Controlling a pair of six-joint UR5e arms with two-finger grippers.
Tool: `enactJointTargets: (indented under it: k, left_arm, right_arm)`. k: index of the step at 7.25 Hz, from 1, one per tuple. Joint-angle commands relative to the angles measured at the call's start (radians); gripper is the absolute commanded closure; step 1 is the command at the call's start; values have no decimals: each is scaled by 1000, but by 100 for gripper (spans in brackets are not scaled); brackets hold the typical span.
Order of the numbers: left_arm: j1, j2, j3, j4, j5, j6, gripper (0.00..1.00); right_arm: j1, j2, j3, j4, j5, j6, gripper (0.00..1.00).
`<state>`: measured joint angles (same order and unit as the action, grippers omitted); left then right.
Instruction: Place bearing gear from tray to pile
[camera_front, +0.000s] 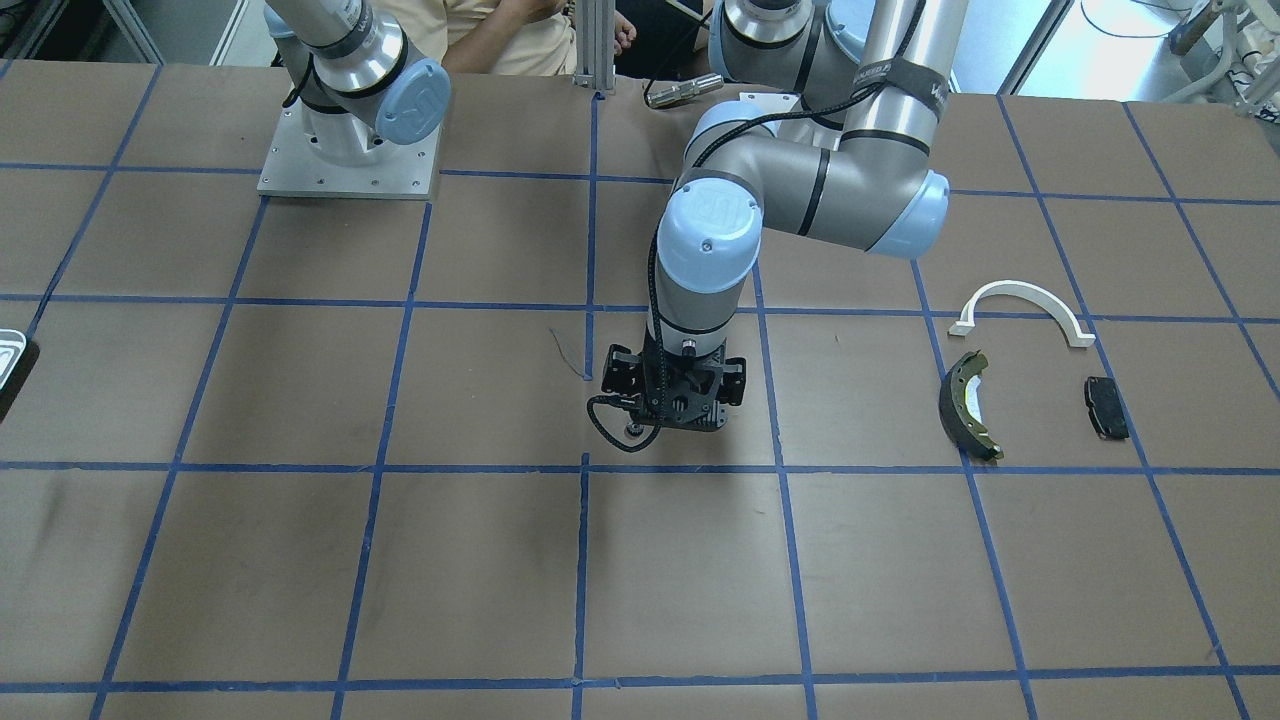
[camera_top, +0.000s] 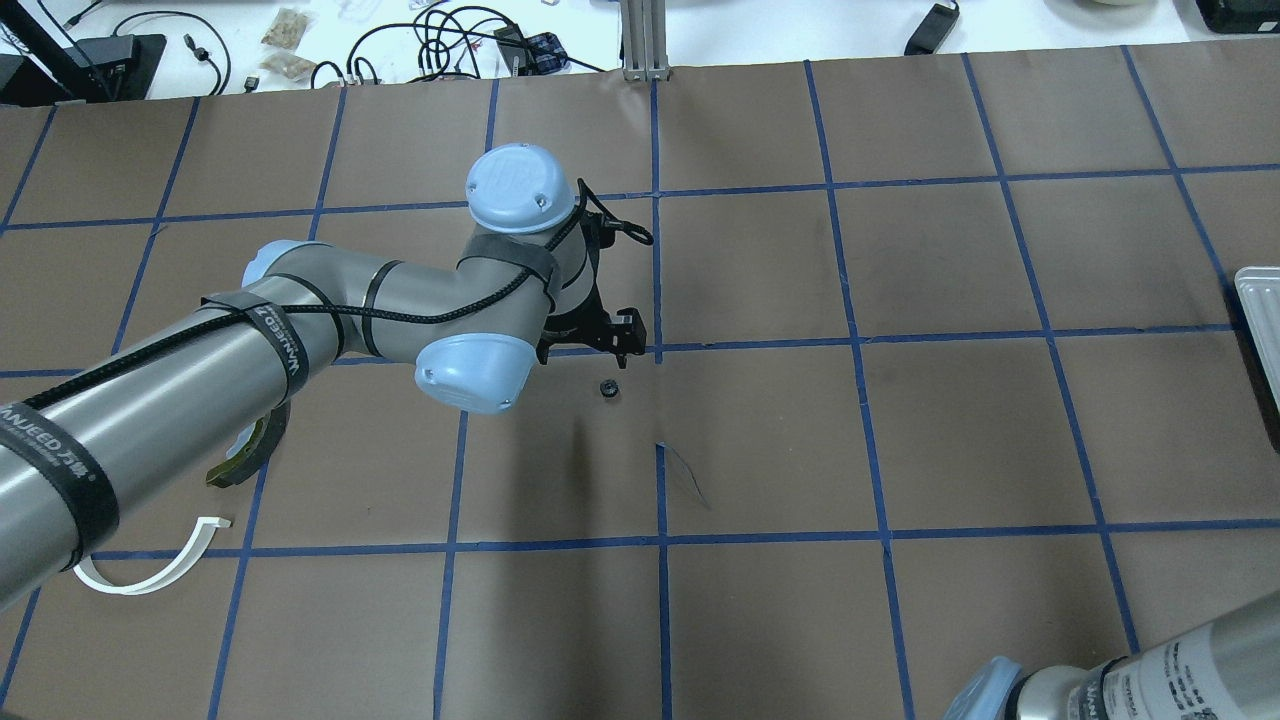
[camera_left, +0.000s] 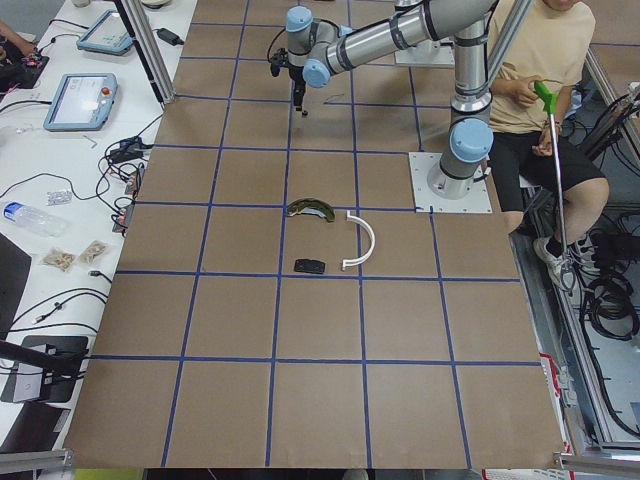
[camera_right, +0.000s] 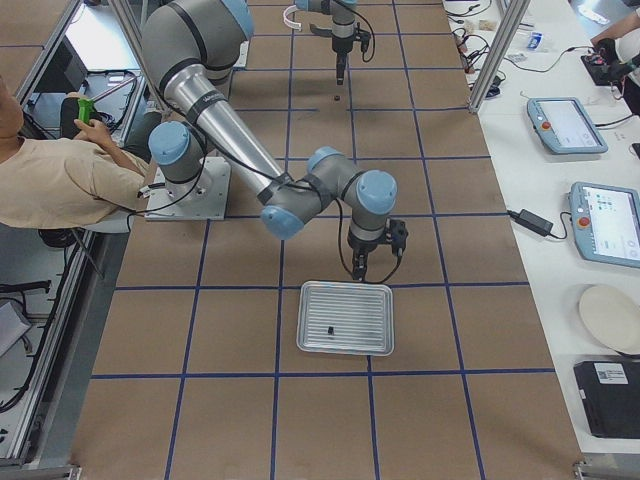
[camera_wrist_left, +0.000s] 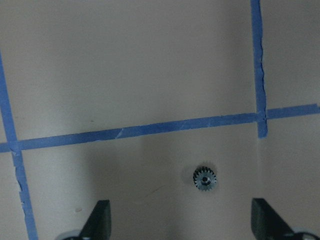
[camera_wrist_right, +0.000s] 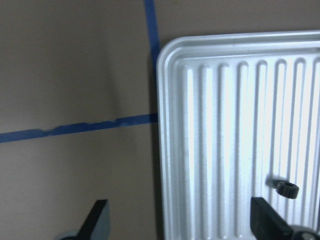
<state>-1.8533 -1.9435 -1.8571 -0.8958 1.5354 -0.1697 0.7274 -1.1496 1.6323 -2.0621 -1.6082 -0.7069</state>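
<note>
A tiny black toothed bearing gear (camera_wrist_left: 205, 179) lies on the brown table near the middle (camera_top: 607, 388). My left gripper (camera_wrist_left: 182, 225) hangs just above it, open and empty, and the gear sits between its fingers (camera_wrist_left: 102, 220) toward the right one. The pile lies apart on my left: a curved brake shoe (camera_front: 968, 405), a white arc (camera_front: 1020, 305) and a black pad (camera_front: 1105, 407). My right gripper (camera_wrist_right: 182, 225) is open and empty over the ribbed silvery tray's rim (camera_wrist_right: 165, 150). A second small black gear (camera_wrist_right: 286, 189) lies in the tray.
Blue tape lines grid the table. The tray (camera_right: 345, 318) stands at my right end, cut off by the overhead view's edge (camera_top: 1258, 290). A seated person (camera_left: 530, 70) holds a green-tipped stick behind the robot's base. Cables and tablets lie on the white bench beyond the table.
</note>
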Motion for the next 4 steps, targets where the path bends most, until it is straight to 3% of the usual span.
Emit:
enactJointTargets:
  k: [1, 2, 4]
  left_arm:
    - [-14, -37, -14, 38, -12, -4, 4]
    - [-18, -54, -13, 41, -11, -4, 10]
    - [-18, -80, -13, 107, -11, -7, 18]
  right_arm:
    - [-115, 111, -3, -91, 2, -88, 0]
    - [-120, 141, 0, -167, -4, -89, 0]
    - [-120, 160, 4, -179, -19, -98, 10]
